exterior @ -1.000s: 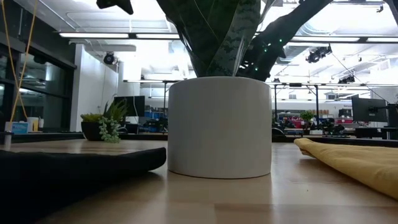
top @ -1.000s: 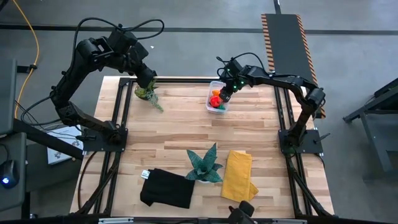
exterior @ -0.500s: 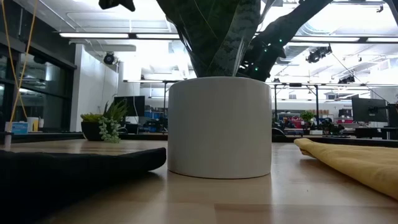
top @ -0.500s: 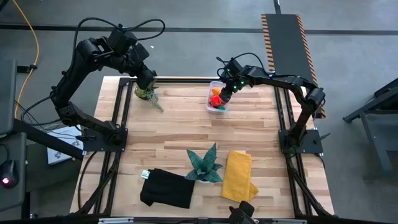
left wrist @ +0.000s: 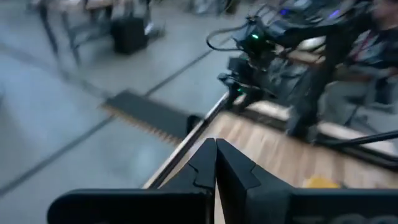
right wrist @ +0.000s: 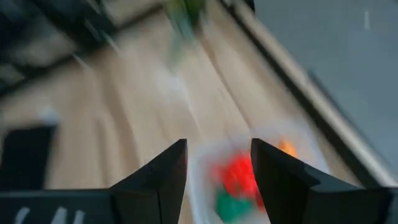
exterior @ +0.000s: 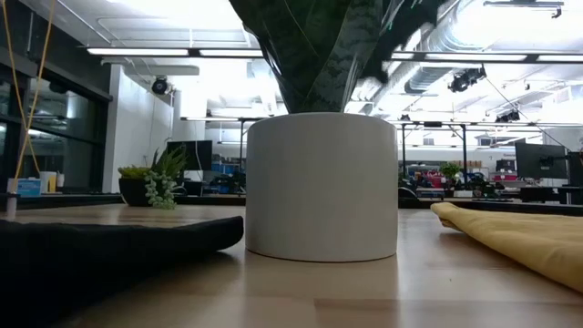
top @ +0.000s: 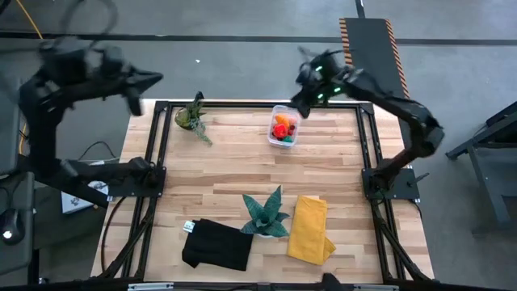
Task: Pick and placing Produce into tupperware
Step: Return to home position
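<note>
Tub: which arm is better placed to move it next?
Right. Its open gripper hangs just beyond the tub; the left gripper, shut, is off the table's left edge.

Blur smeared the dark left arm (top: 81, 69) and dark right arm (top: 380, 90). The tiny toy produce (top: 281, 128) in the clear plastic tub (top: 283, 107) was too small to tell apart.

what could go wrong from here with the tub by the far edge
The right end effector hangs open close by the tupperware; a low swing could clip its rim and spill the produce. It sits near the table's far edge, so a nudge might push it off. The left end effector, shut, is beyond the far-left corner.
</note>
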Controlling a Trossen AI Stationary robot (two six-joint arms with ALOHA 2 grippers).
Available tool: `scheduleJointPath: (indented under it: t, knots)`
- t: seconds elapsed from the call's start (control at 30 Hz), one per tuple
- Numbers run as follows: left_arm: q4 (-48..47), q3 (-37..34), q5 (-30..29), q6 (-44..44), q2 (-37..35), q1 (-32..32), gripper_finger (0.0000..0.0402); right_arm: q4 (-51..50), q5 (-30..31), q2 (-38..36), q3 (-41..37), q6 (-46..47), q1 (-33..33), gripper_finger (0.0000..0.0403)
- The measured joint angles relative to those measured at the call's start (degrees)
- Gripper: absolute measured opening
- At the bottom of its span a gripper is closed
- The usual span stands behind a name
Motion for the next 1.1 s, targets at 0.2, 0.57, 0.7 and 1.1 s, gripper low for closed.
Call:
scheduleJointPath:
  t: [0.2,0.57,0.7,1.1]
  knots:
    - [1.0,0.0,9.8,0.1,-6.5,2.2,0.0,8.8,-2.6,-14.7,2.4,5.5,-0.1,0.0167]
    - [26.0,-27.7,15.9,-14.3,-27.8,2.2,0.0,48.2,3.6,-38.2,-31.7,29.0,6.9,0.0167]
    - [47.1,-45.9,15.8,-23.9,-37.5,2.2,0.0,51.5,3.8,-38.5,-34.2,33.6,9.5,0.0167]
    - [94.5,-87.6,10.8,-44.8,-47.4,2.2,0.0,51.3,3.7,-34.9,-31.6,37.2,20.5,0.0167]
